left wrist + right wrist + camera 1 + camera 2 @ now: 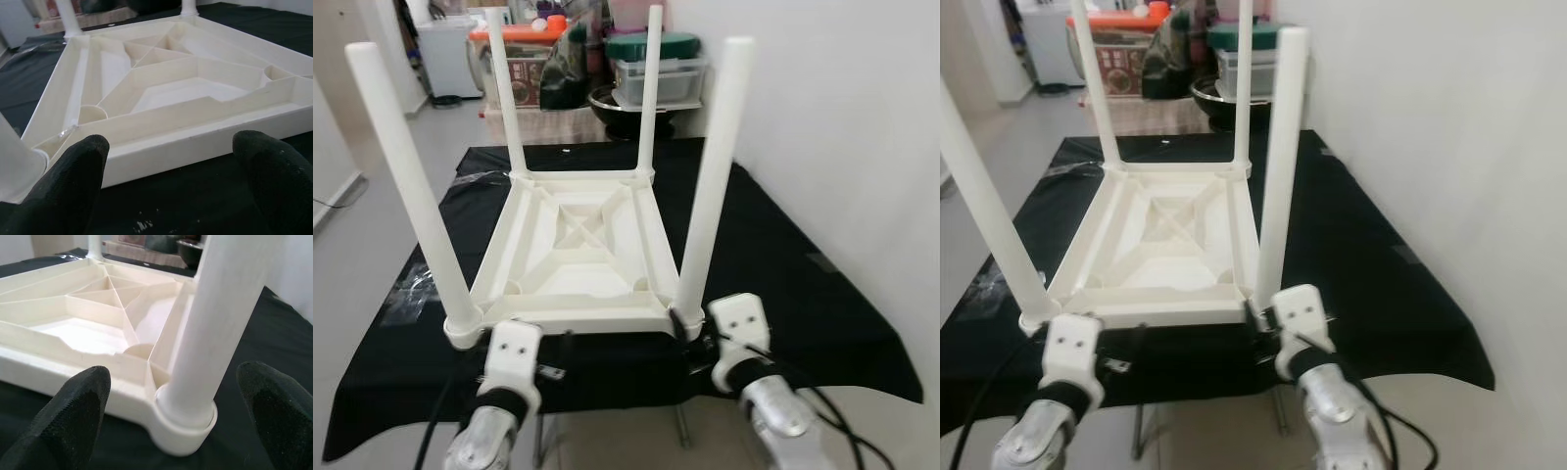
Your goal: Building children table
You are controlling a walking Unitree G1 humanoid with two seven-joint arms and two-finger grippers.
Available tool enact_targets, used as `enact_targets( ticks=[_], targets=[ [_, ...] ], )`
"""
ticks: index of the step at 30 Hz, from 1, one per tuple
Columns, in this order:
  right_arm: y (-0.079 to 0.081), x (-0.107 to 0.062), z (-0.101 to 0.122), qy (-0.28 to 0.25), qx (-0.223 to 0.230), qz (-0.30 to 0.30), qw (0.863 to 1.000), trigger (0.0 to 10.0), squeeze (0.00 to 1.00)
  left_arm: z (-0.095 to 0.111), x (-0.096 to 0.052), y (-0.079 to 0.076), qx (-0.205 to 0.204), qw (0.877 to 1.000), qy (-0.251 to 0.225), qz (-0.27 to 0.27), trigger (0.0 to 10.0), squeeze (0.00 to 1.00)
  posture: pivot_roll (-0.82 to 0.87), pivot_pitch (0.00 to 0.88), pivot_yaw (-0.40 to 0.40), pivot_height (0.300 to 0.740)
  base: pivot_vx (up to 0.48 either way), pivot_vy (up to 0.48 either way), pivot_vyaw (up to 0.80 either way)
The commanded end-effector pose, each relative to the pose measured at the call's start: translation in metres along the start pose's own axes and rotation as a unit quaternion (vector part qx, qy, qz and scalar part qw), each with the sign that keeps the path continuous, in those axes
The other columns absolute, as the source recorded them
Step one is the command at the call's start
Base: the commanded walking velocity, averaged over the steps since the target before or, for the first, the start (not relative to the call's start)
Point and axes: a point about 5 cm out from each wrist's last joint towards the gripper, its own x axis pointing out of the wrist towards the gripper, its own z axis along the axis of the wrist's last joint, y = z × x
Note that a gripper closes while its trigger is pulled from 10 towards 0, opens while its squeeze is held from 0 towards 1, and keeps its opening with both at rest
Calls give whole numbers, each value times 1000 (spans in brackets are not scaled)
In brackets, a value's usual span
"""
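The white plastic children's table [573, 250] lies upside down on a black cloth [783, 274] that covers a work surface, its ribbed underside facing up. All four white legs stand upright in the corner sockets: the near-left leg [406, 176], the near-right leg [710, 176], the far-left leg [506, 93] and the far-right leg [649, 93]. The table sits on the middle of the cloth, its near edge close to the cloth's front border.

The left gripper [168, 166] sits just in front of the table's near edge, towards the near-left corner; its black fingers [73, 171] are spread wide and hold nothing, with the table rim between and beyond them. The right gripper [171, 406] faces the near-right corner, its fingers [73, 401] likewise wide apart on either side of the base of the near-right leg, apart from it rather than touching. In the head views both white wrist housings lie right against the front edge of the table.

Beyond the cloth, by the wall, stand storage containers: a clear plastic box with a green lid [658, 69], its contents too unclear to tell, a dark round bowl [622, 113] below it, and a box with an orange lid [519, 54] carrying small items on top. A crumpled clear plastic wrap [411, 289] lies on the cloth's left side.
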Motion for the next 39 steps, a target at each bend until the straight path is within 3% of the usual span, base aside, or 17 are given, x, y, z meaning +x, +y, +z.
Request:
enact_targets(
  ticks=[1, 15, 21, 29, 30, 31, 33, 39],
  targets=[
    [-3, -3, -1, -1, -2, 3, 1000, 10000, 0, -1, 0, -3, 7, 1000, -1, -9, 10000, 0, -30, 0, -49, 740, 0, 480, 0],
    [-1, 0, -1, 1, 2, 8, 1000, 10000, 0, 3, 0, -3, 10, 1000, -9, -10, 10000, 0, -28, 0, -45, 740, 0, 480, 0],
    [-3, 4, -1, 1, 3, 8, 1000, 10000, 0, 5, -1, -7, 18, 999, -21, -37, 10000, 0, -27, 0, -45, 740, 0, 0, 0],
    [-6, 9, 2, -6, -4, 9, 1000, 10000, 0, 3, -9, 1, 19, 1000, -14, -13, 10000, 0, -25, 0, -43, 740, 0, 0, 0],
    [-11, 13, -1, 1, -4, -4, 1000, 10000, 0, 0, -11, 10, 3, 1000, -3, 21, 10000, 0, -20, 3, -42, 740, 0, 0, 0],
    [-11, 13, -1, 1, -4, -4, 1000, 10000, 0, 0, -11, 10, 3, 1000, -3, 21, 10000, 0, -20, 3, -42, 740, 0, 0, 0],
    [-28, 20, -5, 13, -11, -50, 999, 10000, 0, -6, -11, 30, -16, 996, 12, 85, 10000, 0, -19, 9, -44, 740, 0, 0, 0],
    [-37, 28, -4, 16, -22, -74, 997, 10000, 0, -4, -3, 43, -16, 993, 6, 119, 10000, 0, -20, 16, -44, 740, 0, 0, 0]
  ],
)
